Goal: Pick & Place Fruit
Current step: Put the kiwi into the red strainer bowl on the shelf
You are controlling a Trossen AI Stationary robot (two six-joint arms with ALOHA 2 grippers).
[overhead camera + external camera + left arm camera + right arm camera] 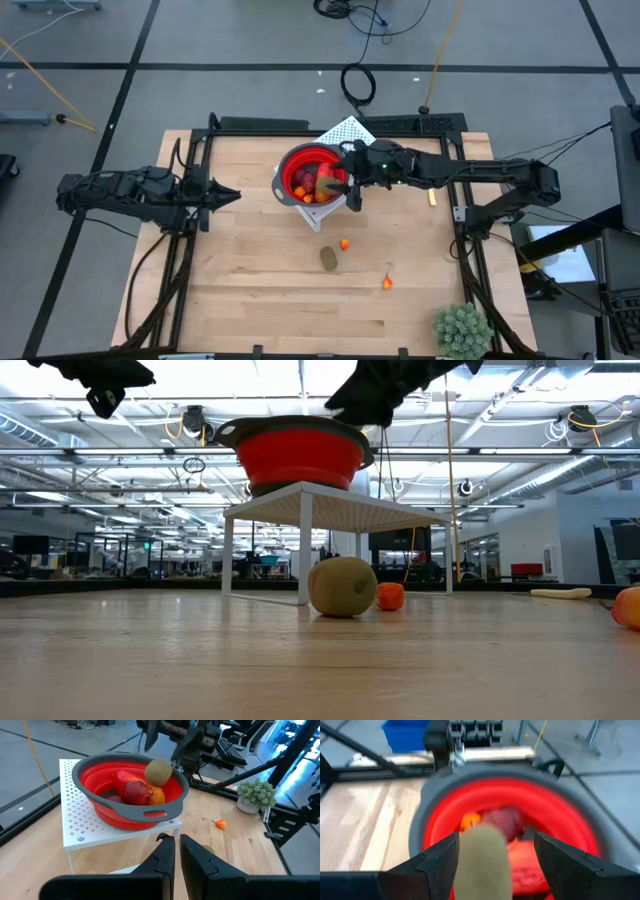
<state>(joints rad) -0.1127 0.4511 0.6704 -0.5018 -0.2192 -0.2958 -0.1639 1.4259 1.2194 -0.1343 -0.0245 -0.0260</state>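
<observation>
In the low view both arms are cut off by the upper edge, and the red bowl's [300,455] wall hides its contents. At the right edge, an orange piece [629,607] shows only in part. In the right wrist view the brown-green oval [485,862] between the fingers is blurred and runs off the lower edge, covering part of the fruit behind it. From above, the tiny orange bits [387,283] on the table are too small to identify.

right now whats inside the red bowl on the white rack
The red bowl holds a dark red fruit, an orange piece and a longer red piece; a brown-green oval hangs over them. Anything underneath is hidden.
</observation>
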